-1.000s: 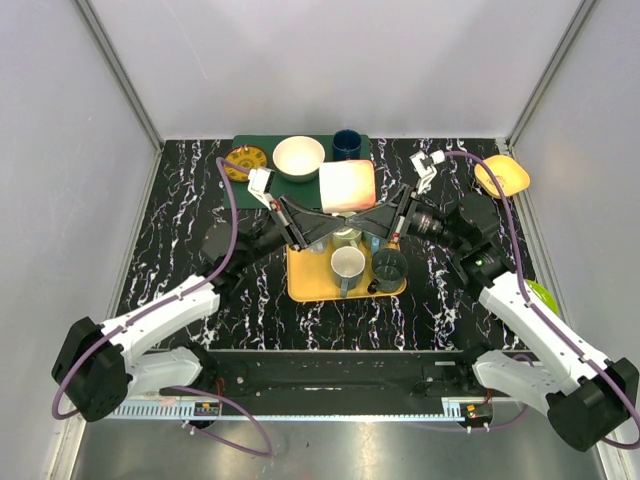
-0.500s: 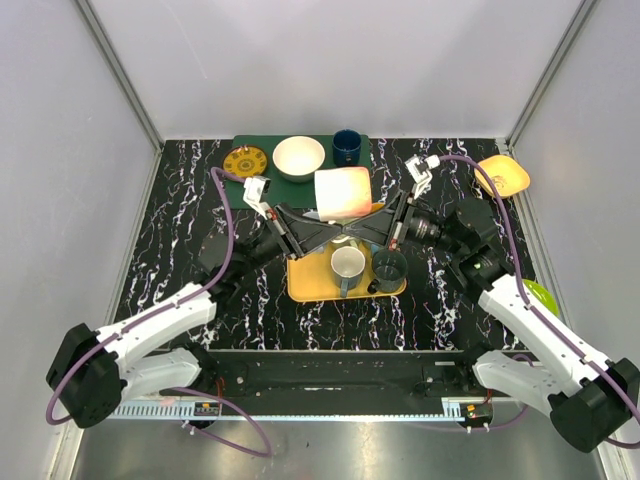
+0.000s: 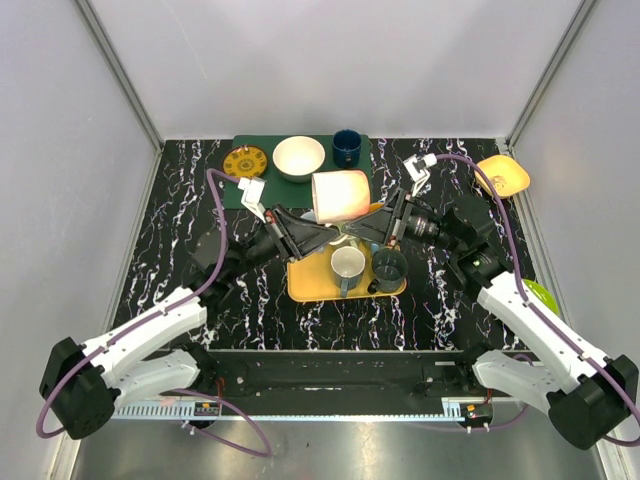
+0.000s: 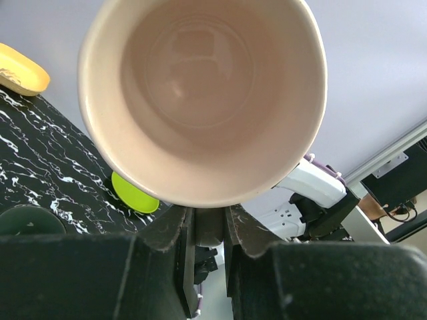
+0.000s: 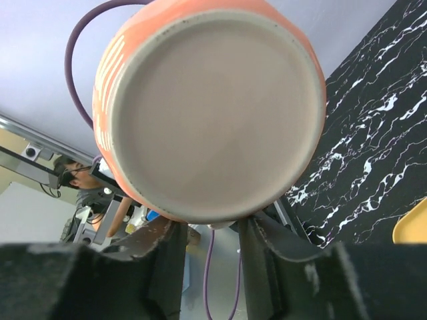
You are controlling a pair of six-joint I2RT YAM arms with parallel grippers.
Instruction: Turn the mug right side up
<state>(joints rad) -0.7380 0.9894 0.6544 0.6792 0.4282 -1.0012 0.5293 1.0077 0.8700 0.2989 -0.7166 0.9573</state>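
Mug [image 3: 342,196]: cream inside, orange with white streaks outside. It is held in the air above the yellow tray [image 3: 300,285], lying sideways with its mouth toward the left wrist camera and its base toward the right. Left gripper [image 4: 208,227] is clamped on the handle. Right gripper [image 5: 212,240] has its jaws parted beside the handle.

Pale base of the mug [image 5: 213,113] fills frame, orange wall striped white. Beneath it, right gripper [image 5: 212,235] jaws parted. Marbled surface [image 5: 360,147] at right.
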